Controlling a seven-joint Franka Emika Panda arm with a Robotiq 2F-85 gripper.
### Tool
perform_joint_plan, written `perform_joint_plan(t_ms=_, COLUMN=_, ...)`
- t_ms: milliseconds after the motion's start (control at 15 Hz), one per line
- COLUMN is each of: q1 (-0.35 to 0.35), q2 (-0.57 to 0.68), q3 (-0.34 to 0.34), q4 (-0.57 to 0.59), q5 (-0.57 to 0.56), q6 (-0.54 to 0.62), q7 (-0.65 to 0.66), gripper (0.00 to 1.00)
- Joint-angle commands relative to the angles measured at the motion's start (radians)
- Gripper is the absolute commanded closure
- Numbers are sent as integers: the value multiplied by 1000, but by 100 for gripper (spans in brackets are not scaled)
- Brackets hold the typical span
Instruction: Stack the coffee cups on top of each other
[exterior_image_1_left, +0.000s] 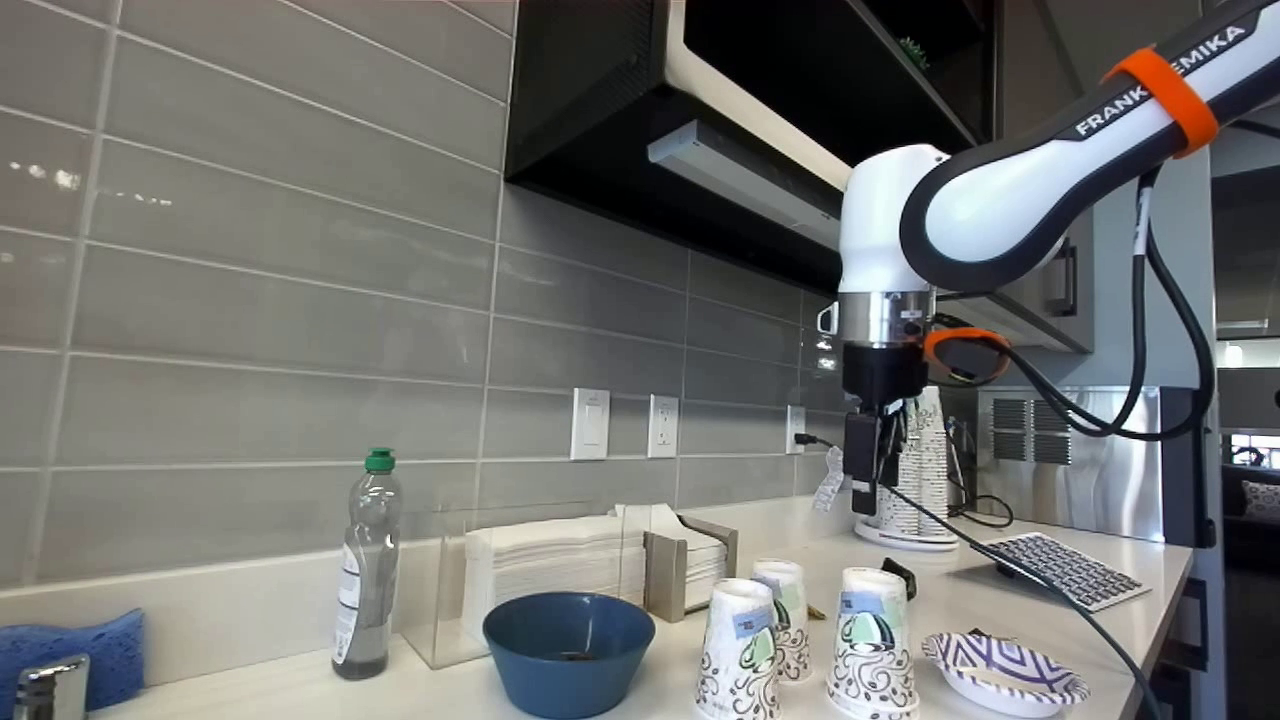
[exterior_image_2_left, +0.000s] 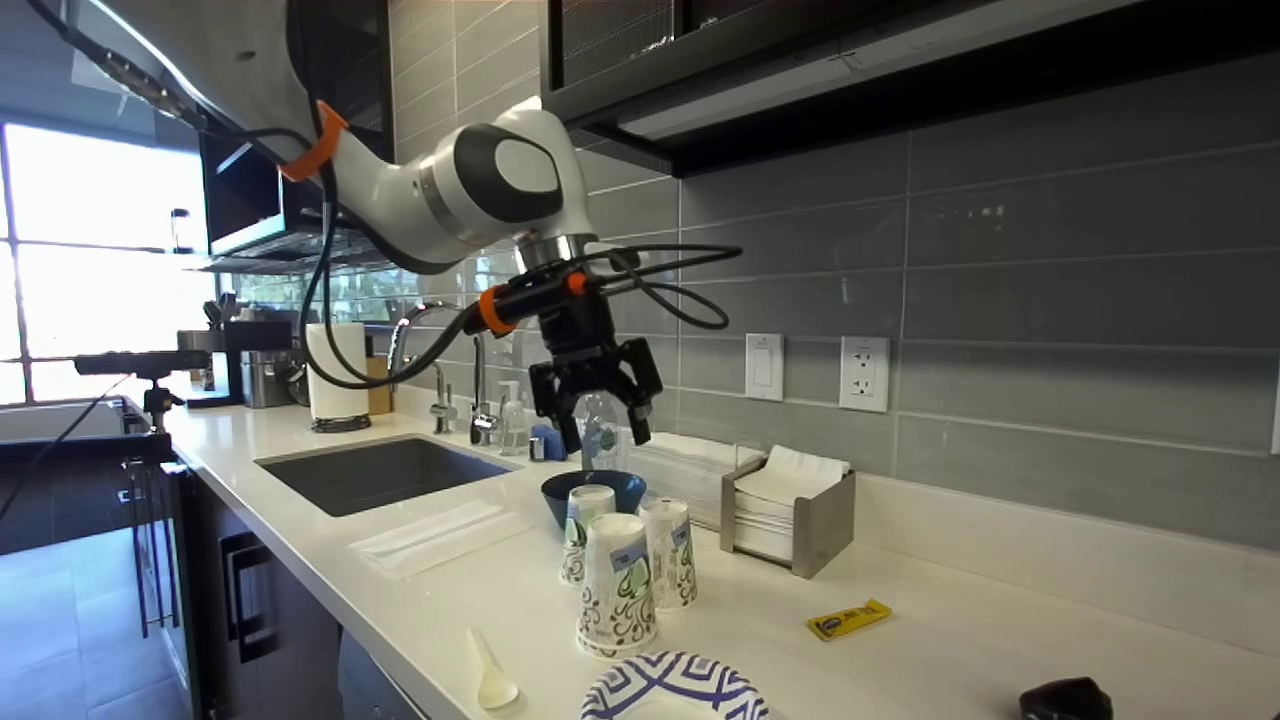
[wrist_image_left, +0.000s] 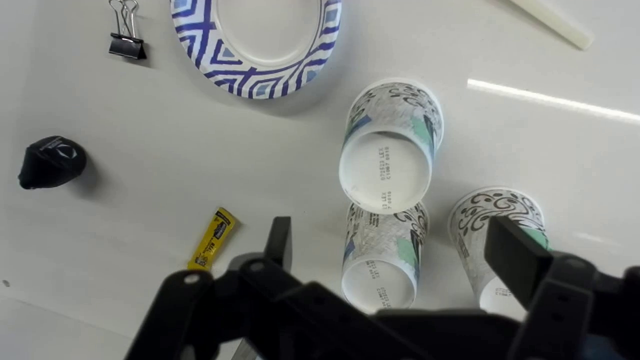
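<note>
In an exterior view, three coffee cups (exterior_image_1_left: 872, 645) close together on the pale worktop (exterior_image_1_left: 250, 695), upended every one: base to the ceiling, mouth down, long axis vertical. Near them, a blue bowl (exterior_image_1_left: 568, 685) on one side and a blue-and-white patterned dish (exterior_image_1_left: 1020, 655) on the other. Jaws higher up, beneath the arm (exterior_image_1_left: 1000, 215) and pointing down; cannot tell their spread from this angle. Behind, gray wall tiles (exterior_image_1_left: 280, 300), a green-capped bottle (exterior_image_1_left: 367, 590) and white folded napkins (exterior_image_1_left: 703, 575). In an exterior view, all three cups with the narrow end up, standing straight. Jaws spread wide here, tips down, higher than the cups and apart from them. Farther along the worktop, a sink (exterior_image_2_left: 385, 475) and a paper towel roll (exterior_image_2_left: 337, 370); beyond, a bright window (exterior_image_2_left: 105, 220). Nearer, a yellow packet (exterior_image_2_left: 848, 620) and a pale spoon (exterior_image_2_left: 494, 688); below the edge, dark cabinets (exterior_image_2_left: 300, 610). In the wrist view, round bases uppermost, wider rims down on the worktop. Jaws reaching in from the bottom edge, broad gap between; one cup visible within that gap, another partly hidden behind a jaw. Also on the glossy surface, a light streak (wrist_image_left: 550, 101) and a black binder clip (wrist_image_left: 127, 46).
</note>
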Motion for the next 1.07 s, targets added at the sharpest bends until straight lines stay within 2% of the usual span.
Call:
perform_joint_plan(t_ms=0, q1=-2, q2=22, q3=2, q4=27, q5=15, q6=21, q7=-23, gripper=0)
perform_joint_plan(t_ms=533, q1=7, q2=211, q3=-15, q4=155, q5=86, q6=93, q7=-180, gripper=0)
perform_joint_plan(t_ms=1000, q1=-12, q2=360, q3=-14, q4=241, q5=130, q6=115, q7=-260, gripper=0)
